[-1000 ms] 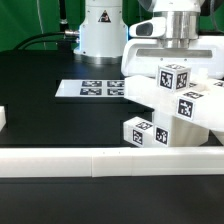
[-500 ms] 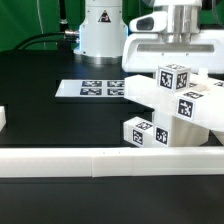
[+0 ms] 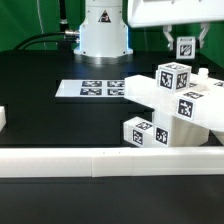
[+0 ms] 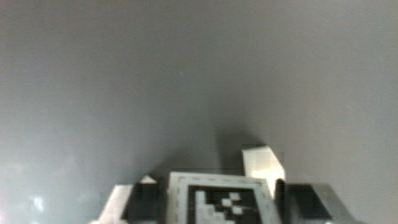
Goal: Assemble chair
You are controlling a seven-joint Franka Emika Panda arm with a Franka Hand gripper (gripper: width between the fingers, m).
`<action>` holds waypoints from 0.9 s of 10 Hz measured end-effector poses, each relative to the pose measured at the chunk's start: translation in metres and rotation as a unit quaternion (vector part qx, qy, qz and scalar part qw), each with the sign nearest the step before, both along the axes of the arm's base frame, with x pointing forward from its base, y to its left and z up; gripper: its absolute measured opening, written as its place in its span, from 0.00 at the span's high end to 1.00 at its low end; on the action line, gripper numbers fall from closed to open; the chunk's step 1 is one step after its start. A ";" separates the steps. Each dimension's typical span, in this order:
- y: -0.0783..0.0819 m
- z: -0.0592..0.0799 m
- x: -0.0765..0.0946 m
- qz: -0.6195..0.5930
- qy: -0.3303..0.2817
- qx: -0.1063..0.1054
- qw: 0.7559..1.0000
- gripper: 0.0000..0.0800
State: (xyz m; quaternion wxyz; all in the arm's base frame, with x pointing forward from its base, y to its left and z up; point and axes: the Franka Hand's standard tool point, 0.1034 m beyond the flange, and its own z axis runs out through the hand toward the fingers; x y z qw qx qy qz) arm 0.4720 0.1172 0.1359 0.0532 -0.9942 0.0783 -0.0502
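A small tagged part [image 3: 186, 47] is held clamped in the gripper [image 3: 185, 42], lifted clear above the half-built chair [image 3: 170, 110] by the rail [image 3: 100, 158], presumably for alignment before joining.

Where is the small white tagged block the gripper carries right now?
The small white tagged block hangs in the gripper at the exterior view's upper right, above the partly assembled white chair.
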 end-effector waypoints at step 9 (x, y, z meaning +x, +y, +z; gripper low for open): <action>0.003 -0.012 0.057 0.032 -0.020 -0.019 0.999 0.65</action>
